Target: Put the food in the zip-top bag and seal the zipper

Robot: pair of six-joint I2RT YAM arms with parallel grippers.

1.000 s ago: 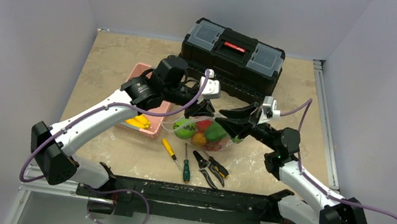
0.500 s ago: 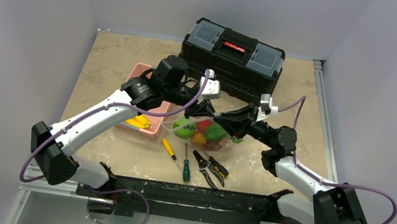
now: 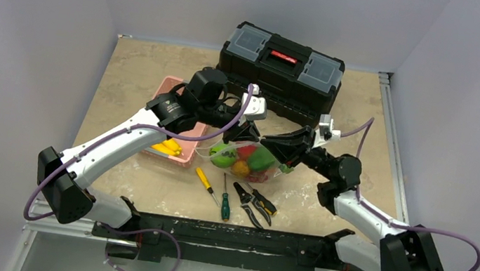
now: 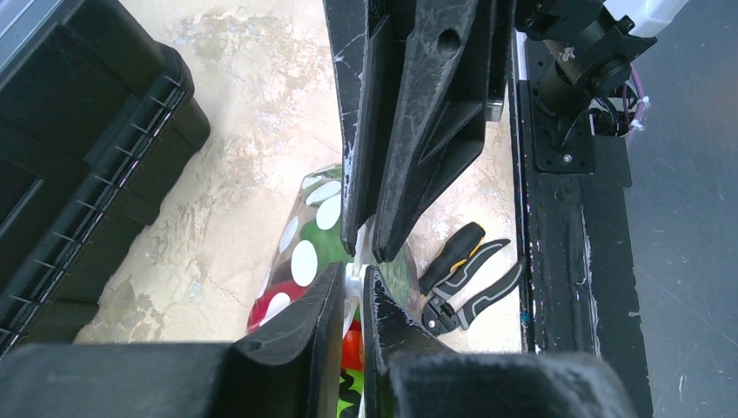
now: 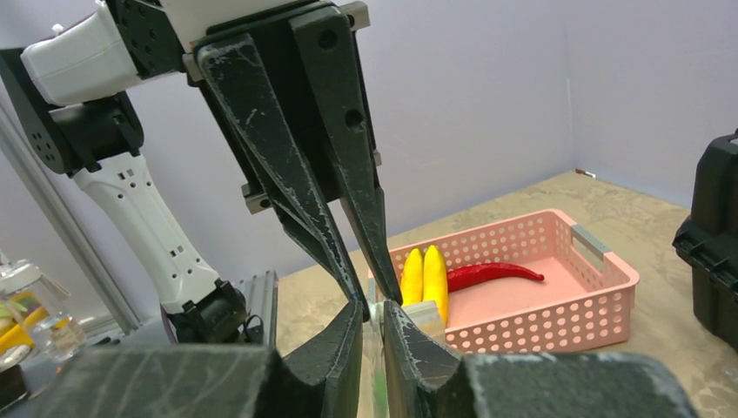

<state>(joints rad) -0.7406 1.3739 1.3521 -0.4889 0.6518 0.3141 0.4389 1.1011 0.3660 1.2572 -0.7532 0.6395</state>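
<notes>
left jaws pinch the zip-top bag (image 4: 303, 259) — pliers (image 4: 454, 263) nearby.

Left arm (image 3: 120, 138): white links, black joints; rises from its base at the near left of the zip-top bag (image 3: 248, 159), elbow raised, forearm running in over the bag's far-left side.
Left gripper (image 3: 246, 135): pointed mostly sideways at the bag's upper edge, fingers all but closed, pinching a thin clear strip of that edge.
Right arm (image 3: 361, 213): folded low to the right of the bag, forearm aimed leftward toward it.
Right gripper (image 3: 271, 142): nose to nose with its counterpart above the bag, tips almost touching, fingers likewise pressed together on the same edge.
</notes>
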